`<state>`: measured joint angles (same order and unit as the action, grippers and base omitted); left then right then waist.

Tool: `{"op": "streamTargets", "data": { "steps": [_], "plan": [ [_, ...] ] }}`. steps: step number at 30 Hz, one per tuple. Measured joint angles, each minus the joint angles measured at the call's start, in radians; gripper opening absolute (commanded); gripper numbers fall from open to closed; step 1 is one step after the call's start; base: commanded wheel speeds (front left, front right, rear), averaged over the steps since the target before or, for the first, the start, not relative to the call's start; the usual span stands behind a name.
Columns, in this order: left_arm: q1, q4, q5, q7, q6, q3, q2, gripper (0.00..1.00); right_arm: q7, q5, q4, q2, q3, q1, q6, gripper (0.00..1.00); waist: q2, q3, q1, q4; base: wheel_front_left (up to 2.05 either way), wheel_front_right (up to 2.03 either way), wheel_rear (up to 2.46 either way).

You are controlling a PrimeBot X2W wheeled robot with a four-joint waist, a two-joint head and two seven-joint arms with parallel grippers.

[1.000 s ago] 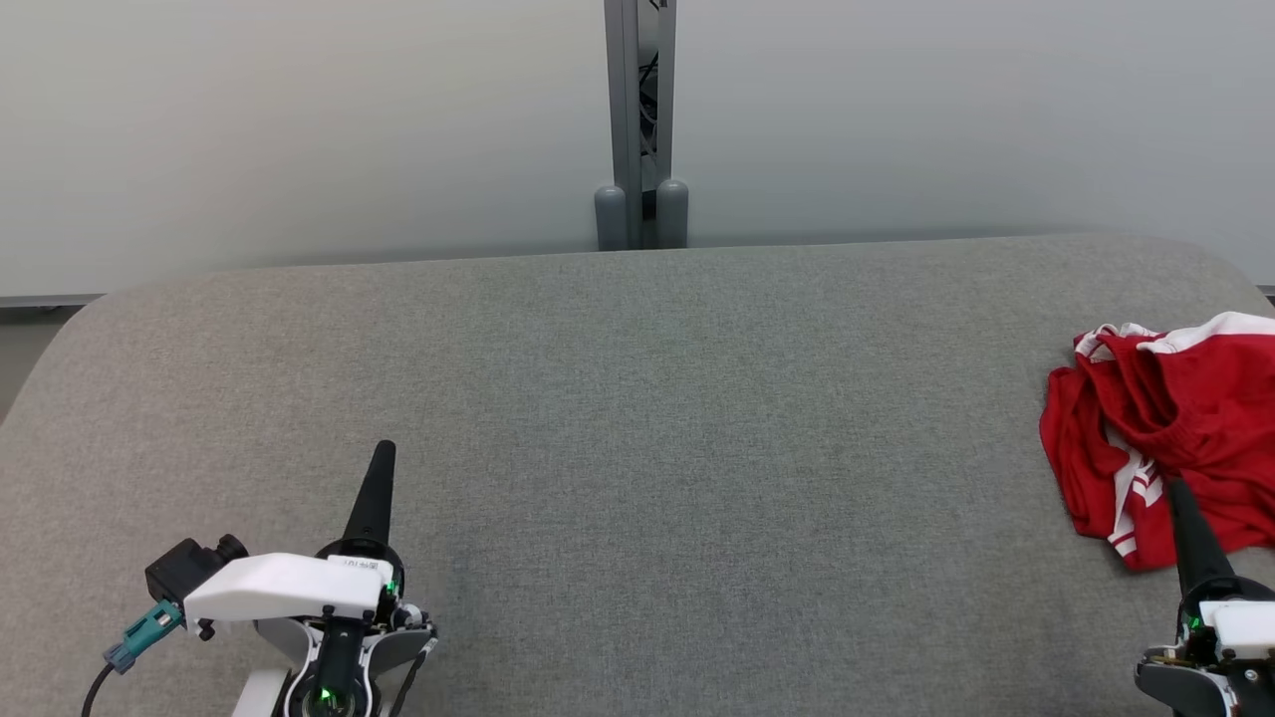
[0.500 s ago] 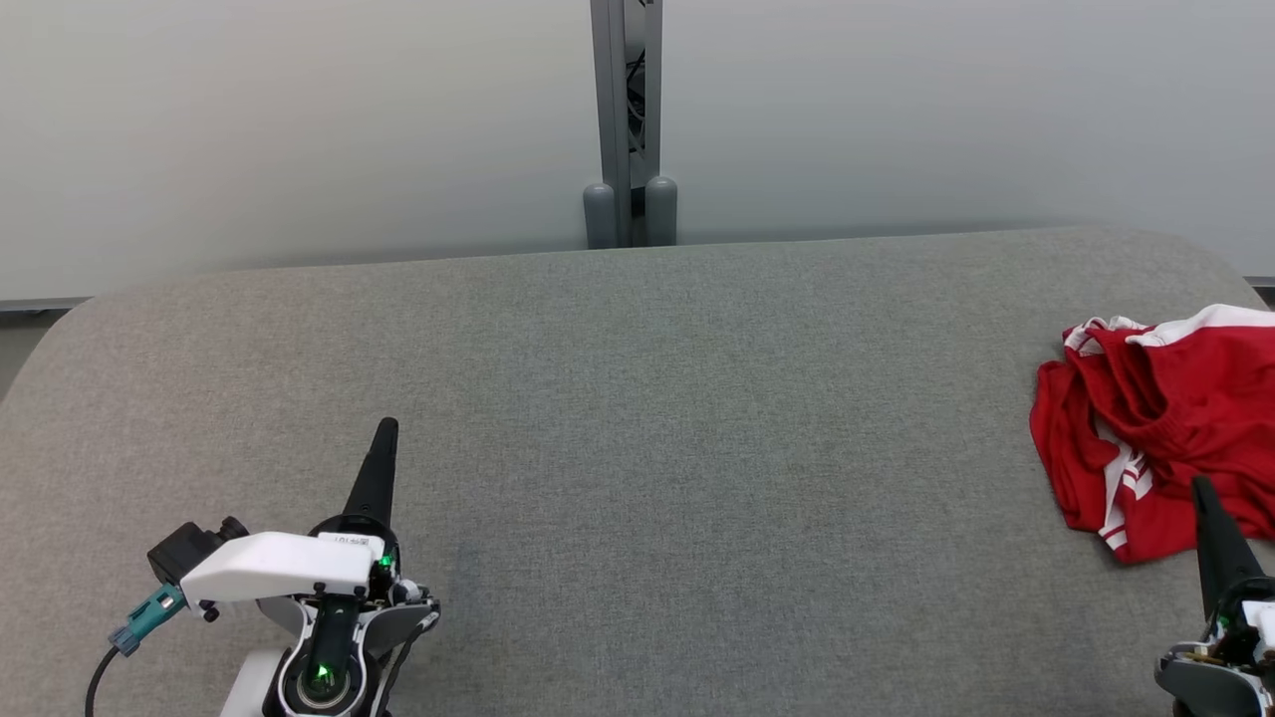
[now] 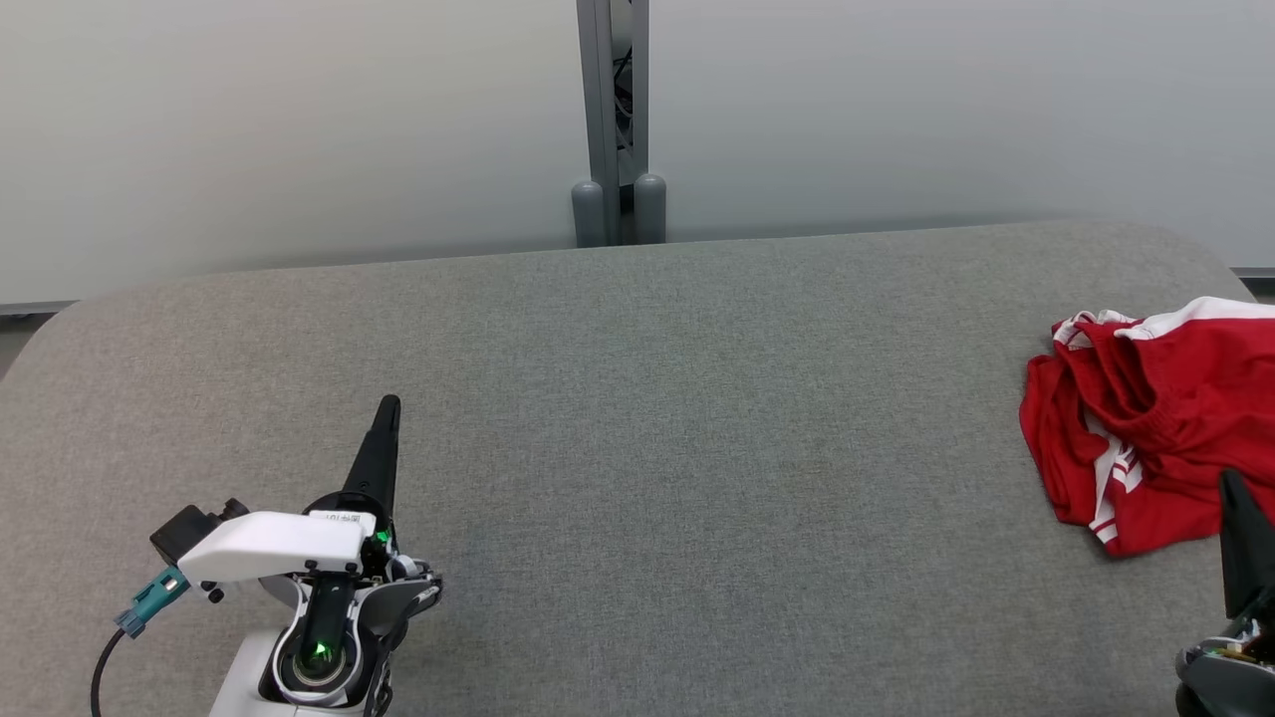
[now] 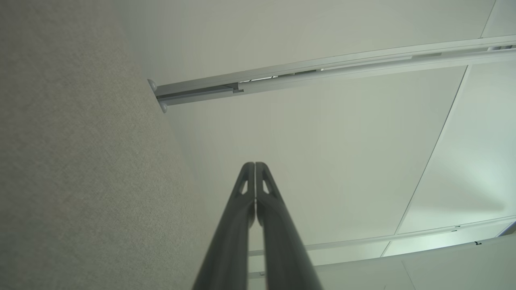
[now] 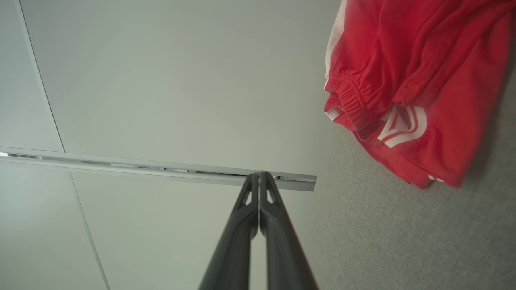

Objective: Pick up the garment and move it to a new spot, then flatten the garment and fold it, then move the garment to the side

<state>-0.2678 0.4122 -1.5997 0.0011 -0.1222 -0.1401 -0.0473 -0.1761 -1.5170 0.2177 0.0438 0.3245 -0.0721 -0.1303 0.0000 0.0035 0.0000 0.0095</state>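
Observation:
A crumpled red garment (image 3: pixel 1155 418) with white stripes lies at the right edge of the grey padded table (image 3: pixel 637 448); in the right wrist view the garment (image 5: pixel 411 80) shows an elastic waistband. My right gripper (image 3: pixel 1233 486) sits just in front of it at the lower right, shut and empty, with its tip near the cloth's near edge. In the right wrist view the same gripper (image 5: pixel 259 175) has its fingers pressed together. My left gripper (image 3: pixel 388 406) rests at the lower left, far from the garment, and in the left wrist view this gripper (image 4: pixel 255 165) is shut with nothing in it.
A grey post (image 3: pixel 610 119) with two rounded feet stands behind the table's far edge against a pale wall. The table's rounded corners show at the far left and far right. Broad bare grey surface spreads between the two grippers.
The head camera has shifted, so the whole scene slides left and slightly up. The right gripper has moved right in view. The garment lies as before.

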Motion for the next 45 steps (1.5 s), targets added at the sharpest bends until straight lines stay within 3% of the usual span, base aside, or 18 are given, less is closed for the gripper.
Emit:
{"op": "streamTargets", "data": {
  "steps": [11,45],
  "plan": [
    [-0.023,0.010,-0.066,0.015,-0.007,-0.003,-0.001,0.00,-0.022,-0.080,-0.009,0.001,0.027,0.001,0.000,0.00,0.0000,0.003,0.0000,-0.011,0.00,0.00,0.00],
    [-0.026,0.010,-0.066,0.016,-0.007,-0.003,-0.001,0.00,-0.026,-0.081,-0.009,0.001,0.028,0.001,0.000,0.00,0.0000,0.003,0.0000,-0.011,0.00,0.00,0.00]
  ]
}}
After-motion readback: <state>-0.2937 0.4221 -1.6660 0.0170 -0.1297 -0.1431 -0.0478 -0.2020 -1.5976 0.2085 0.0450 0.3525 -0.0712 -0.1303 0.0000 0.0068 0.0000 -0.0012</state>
